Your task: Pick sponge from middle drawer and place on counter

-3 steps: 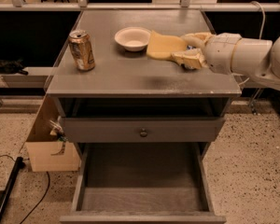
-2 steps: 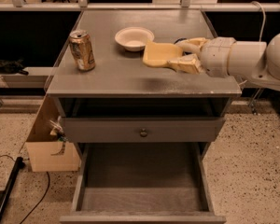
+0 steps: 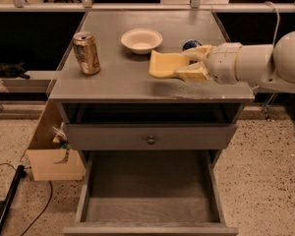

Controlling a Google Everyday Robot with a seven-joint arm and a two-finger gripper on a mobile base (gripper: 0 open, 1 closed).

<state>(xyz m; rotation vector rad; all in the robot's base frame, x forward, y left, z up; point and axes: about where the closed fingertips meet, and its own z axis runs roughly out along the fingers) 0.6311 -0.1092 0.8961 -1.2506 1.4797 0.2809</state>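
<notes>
The pale-yellow sponge (image 3: 164, 64) sits flat in my gripper (image 3: 185, 63), low over the right half of the grey counter (image 3: 118, 82). The gripper reaches in from the right on a white arm and is shut on the sponge's right end. The sponge is held clear of the counter; its shadow lies right under it. The middle drawer (image 3: 147, 200) stands pulled out at the bottom of the cabinet, and its grey floor is bare.
A drink can (image 3: 86, 53) stands at the counter's left. A white bowl (image 3: 141, 40) sits at the back middle, just behind the sponge. A small blue thing (image 3: 191, 44) shows behind the gripper. A closed drawer front with a knob (image 3: 151, 140) is above the open drawer. A cardboard box (image 3: 53, 154) stands at the cabinet's left.
My gripper has carried the sponge slightly left, toward the counter's front edge and lower over it. The can and the bowl have not moved.
</notes>
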